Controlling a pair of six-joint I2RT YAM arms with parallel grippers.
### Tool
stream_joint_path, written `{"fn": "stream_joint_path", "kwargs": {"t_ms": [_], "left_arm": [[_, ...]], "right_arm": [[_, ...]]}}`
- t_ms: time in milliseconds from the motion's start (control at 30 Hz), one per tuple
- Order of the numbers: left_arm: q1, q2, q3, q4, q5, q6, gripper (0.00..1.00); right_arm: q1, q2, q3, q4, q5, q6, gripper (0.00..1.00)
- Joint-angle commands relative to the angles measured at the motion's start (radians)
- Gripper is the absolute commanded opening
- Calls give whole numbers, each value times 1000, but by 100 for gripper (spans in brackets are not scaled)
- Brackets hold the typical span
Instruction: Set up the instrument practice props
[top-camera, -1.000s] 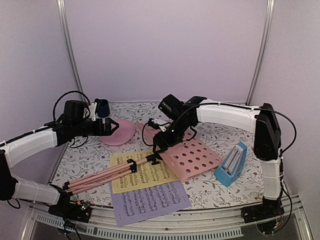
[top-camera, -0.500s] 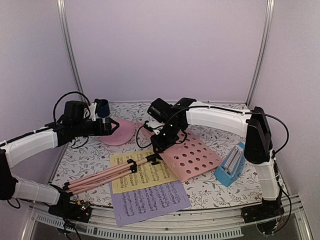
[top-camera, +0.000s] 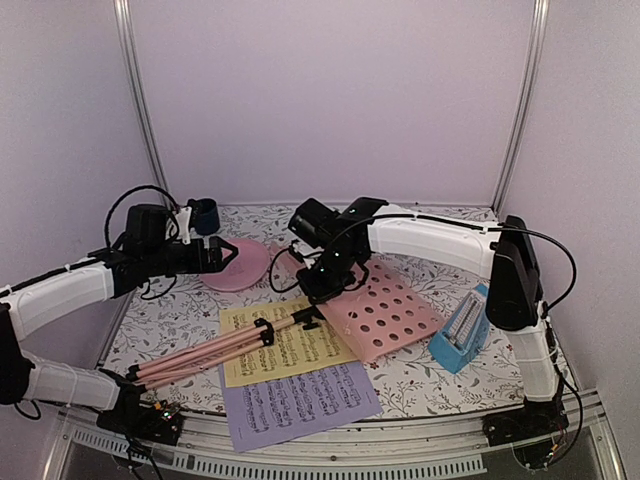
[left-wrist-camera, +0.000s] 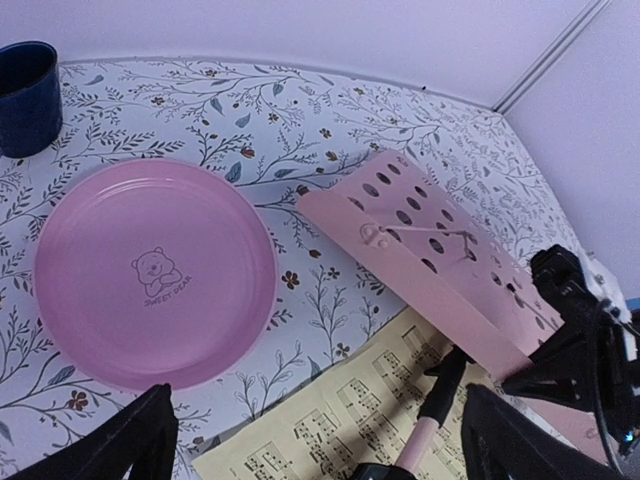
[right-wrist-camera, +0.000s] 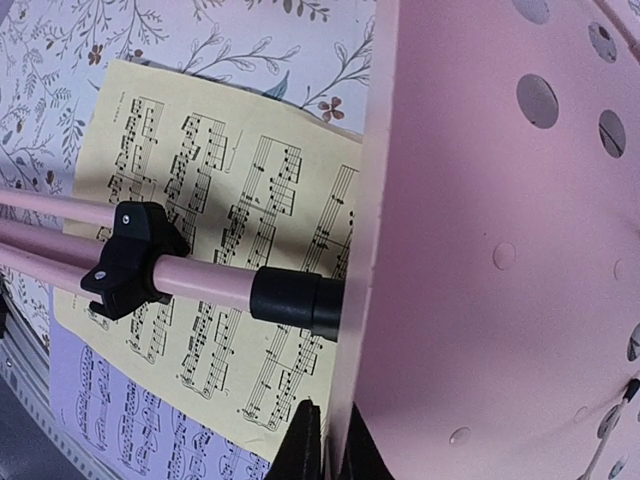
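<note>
Top external view: since a second before, your right gripper (top-camera: 322, 287) had swung left along the music stand (top-camera: 385, 312). Its jaws, spread back then, had drawn in at the desk's edge by the pole joint. Your left gripper (top-camera: 228, 252) had not shifted, its jaws spread wide over the pink plate (top-camera: 240, 270). The yellow sheet (top-camera: 300, 350) and the lavender sheet (top-camera: 300, 400) lay nearer you than the right jaws, the blue metronome (top-camera: 465, 328) well off to their right

Left wrist view: your spread fingers (left-wrist-camera: 130, 445) were cut off at the bottom. The plate lay ahead-left of the jaws and the dark blue cup (left-wrist-camera: 25, 80) beyond it, clipped by the frame

Right wrist view: the jaws pinched the desk's thin edge, nearly pressed together. You saw both fingertips, one on each side of the edge. The yellow sheet lay left of the jaws, under the pole
</note>
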Motion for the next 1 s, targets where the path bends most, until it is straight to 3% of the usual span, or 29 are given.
{"fn": "stream_joint_path", "kwargs": {"t_ms": [0, 267, 500, 967], "left_arm": [[-9, -33, -12, 32, 16, -9, 99], [-9, -45, 6, 20, 21, -1, 99], [-9, -74, 20, 0, 16, -8, 99], [-10, -226, 93, -23, 19, -32, 99]], "right_arm": [[16, 38, 37, -21, 32, 39, 0], [16, 36, 202, -126, 162, 41, 0], [16, -93, 223, -101, 306, 45, 0], [56, -355, 232, 174, 601, -231, 0]]}}
